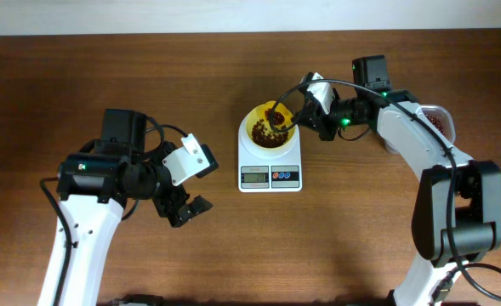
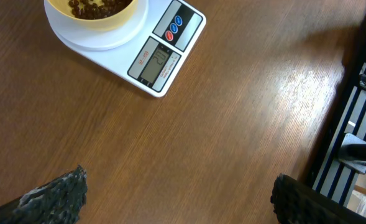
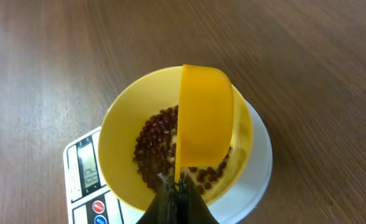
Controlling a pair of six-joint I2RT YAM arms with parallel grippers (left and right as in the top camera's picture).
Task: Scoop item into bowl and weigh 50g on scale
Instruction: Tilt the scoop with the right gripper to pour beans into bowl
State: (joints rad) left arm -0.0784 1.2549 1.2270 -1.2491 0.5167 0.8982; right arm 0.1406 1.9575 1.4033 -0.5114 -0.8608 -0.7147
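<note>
Right hand: my right gripper (image 3: 178, 188) is pressed together on the handle of the yellow scoop (image 3: 204, 118).
Left hand: my left gripper (image 1: 185, 206) is spread wide and holds nothing; it hangs over bare table (image 1: 148, 76), left of the scale (image 1: 271, 161) and apart from it.
Scoop axis: it runs straight out from my right jaws, across the bowl's rim and over its middle. It is rolled onto its edge with its back to the wrist camera, so I cannot tell what is left inside.
Bowl: the pale yellow bowl (image 3: 117, 134) sits centred on the scale's white platform.
Beans: the small, glossy, dark red-brown beans (image 3: 155, 140) lie in a loose, shallow layer on the bowl floor, directly under the scoop.
Nearer arm: the right, already over the bowl.
Supply: the clear tub (image 1: 433, 119) lies beyond my right forearm, away from the scale.
Display: lit, but the digits are too small to read.
Judgement: the pour looks under way; whether another scoop follows depends on the reading.
</note>
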